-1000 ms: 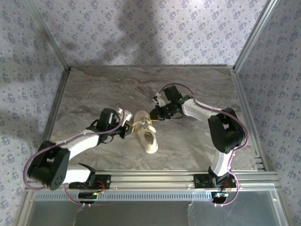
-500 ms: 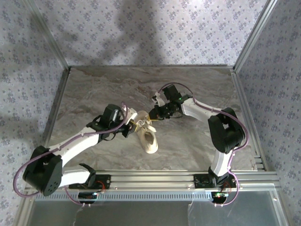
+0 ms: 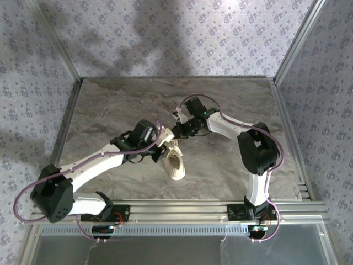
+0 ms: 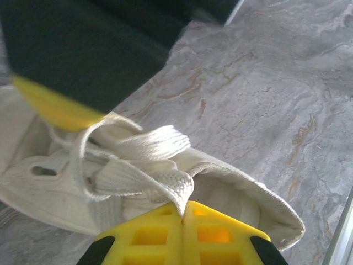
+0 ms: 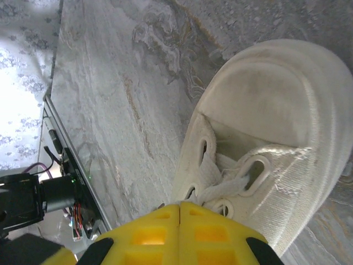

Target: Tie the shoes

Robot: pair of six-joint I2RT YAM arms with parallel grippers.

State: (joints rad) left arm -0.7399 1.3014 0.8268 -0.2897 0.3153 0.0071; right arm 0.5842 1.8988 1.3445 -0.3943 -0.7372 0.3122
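The left gripper (image 3: pixel 160 144) reaches in from the near left corner of the table (image 3: pixel 105 105) and sits right against the left side of the shoe (image 3: pixel 176 165). Its yellow fingers are squeezed tight together. In the left wrist view they pinch a flat white lace (image 4: pixel 165 190) between them. The shoe lies near the middle of the table, a little closer to the near edge. Its laces sit in loose loops on top, and I can see no bow. The right gripper (image 3: pixel 177 131) touches the far end of the shoe, just beside the left one. Its fingers are pressed together too. In the right wrist view a lace runs down toward them, but the pinch itself is hidden, so I cannot tell if they really hold it. I think the job is in an early part, where each gripper takes one lace so they can be crossed and pulled into a knot. Next, the two grippers likely need to open and then close again. They must keep their tight squeeze so the lace does not slip. The small shoe may slide or tip if one side pulls harder.
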